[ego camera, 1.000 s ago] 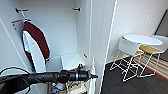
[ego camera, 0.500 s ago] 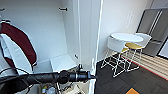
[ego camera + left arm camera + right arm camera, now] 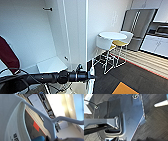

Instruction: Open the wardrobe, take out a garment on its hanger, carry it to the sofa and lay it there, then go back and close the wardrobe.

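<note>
From my head camera, the wardrobe (image 3: 50,37) stands open, its white inside showing a black hook (image 3: 47,9) high up and clutter at the bottom. The maroon jacket (image 3: 7,56) hangs at the picture's left edge. My left arm (image 3: 45,78) reaches across low, and something white hangs at its end, though I cannot make out what.

From my left wrist, the hanger (image 3: 50,120) runs close across the picture with the garment (image 3: 11,119) draped on it, so I judge the taking-out done; carrying, laying down and closing remain. A patch of turquoise (image 3: 38,138) shows low, perhaps the sofa. Whether my left hand is closed on the hanger, I cannot tell.

From my right wrist, dark carpet (image 3: 156,121) lies below; that hand's state is hidden too.
</note>
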